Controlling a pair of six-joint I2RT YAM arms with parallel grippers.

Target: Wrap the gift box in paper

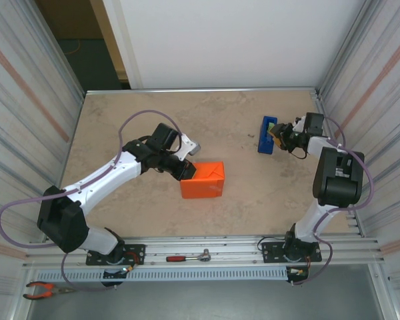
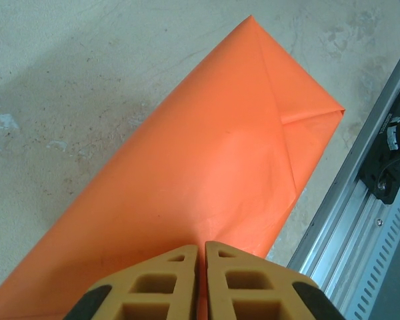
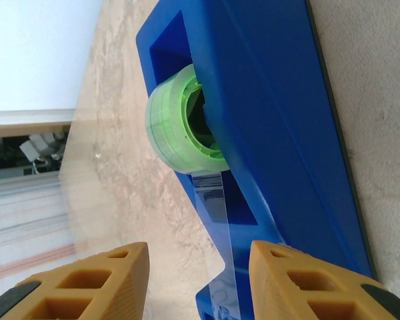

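While the left gripper (image 1: 189,171) sat at the parcel's left end, the right gripper (image 1: 278,135) stood at the tape dispenser (image 1: 267,134).
The paper (image 1: 203,180) lay folded into a block-shaped orange parcel near the middle of the table (image 1: 240,120), with the gift box hidden beneath it. The left wrist view showed creased folds at the parcel's end. The left fingers (image 2: 180,273) were pressed together directly over the paper; it could not be told whether any sheet was caught between them. The blue dispenser lay at the far right of the table, well apart from the parcel. The right jaws were spread, one either side of a clear tape strip (image 3: 217,213) drawn from the green roll (image 3: 177,130), gripping nothing.
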